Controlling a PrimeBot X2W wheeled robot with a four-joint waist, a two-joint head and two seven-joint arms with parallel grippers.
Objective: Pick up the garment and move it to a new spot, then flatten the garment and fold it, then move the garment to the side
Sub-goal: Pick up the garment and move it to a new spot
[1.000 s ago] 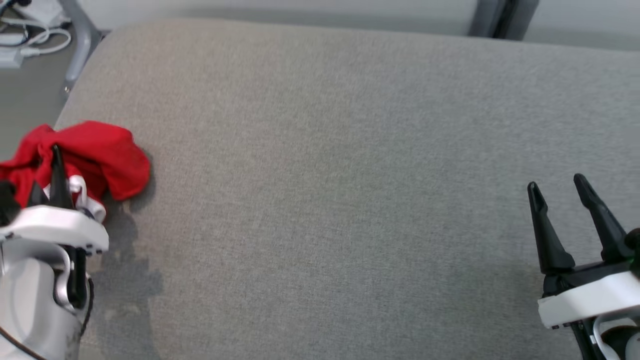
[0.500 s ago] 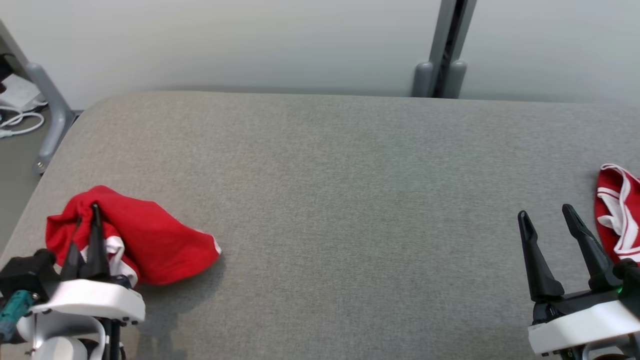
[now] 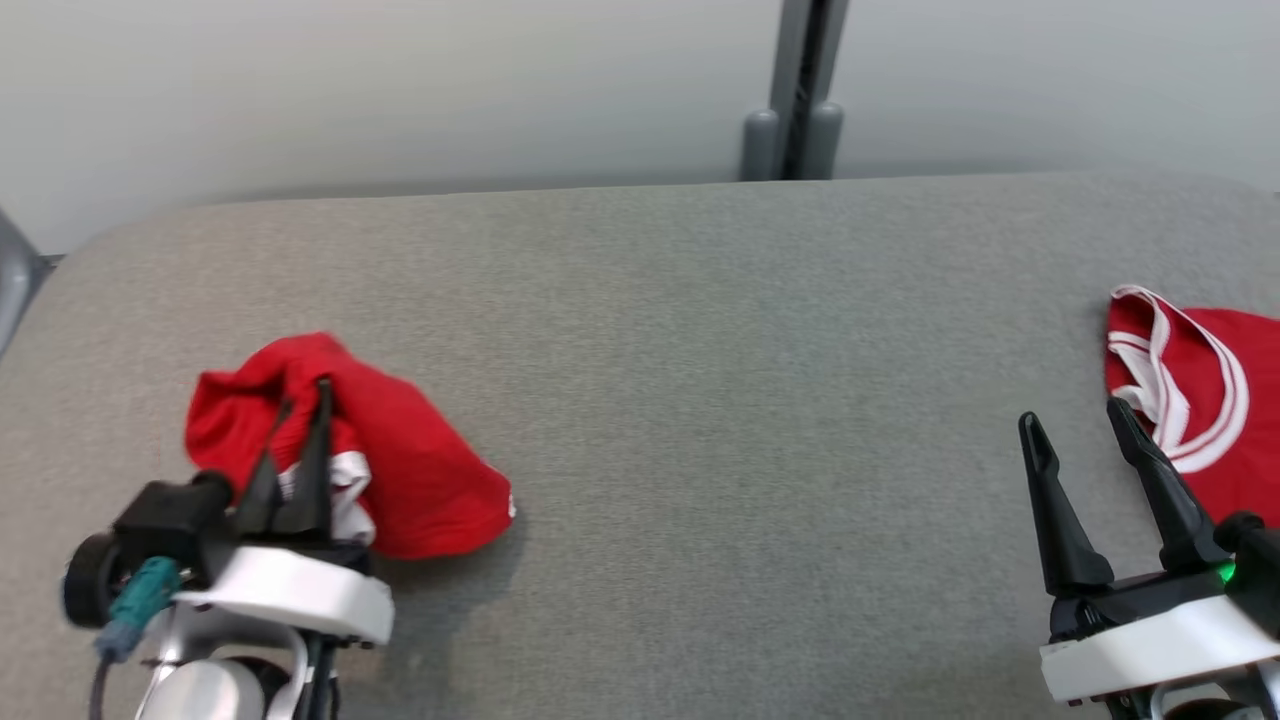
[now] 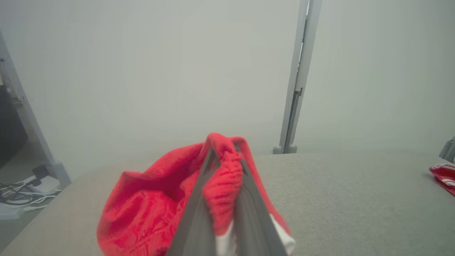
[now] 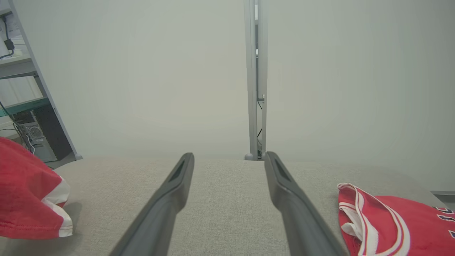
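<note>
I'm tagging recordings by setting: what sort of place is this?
Probably an indoor lab or office workspace, not a home: a grey fabric-covered table stands before plain partition panels joined by a grey post, with a computer tower and loose cables nearby.

We count two red garments on one grey table [image 3: 700, 350]: a bunched red garment [image 3: 430, 480] at eight o'clock and a red jersey [image 3: 1210, 400] with white trim at three o'clock. We count two grippers, the left gripper [image 3: 305, 393] at seven o'clock and the right gripper [image 3: 1072, 412] at four o'clock, each with two dark fingers [image 3: 1062, 520], four in all. One grey post [image 3: 790, 60] stands at one o'clock.
</note>
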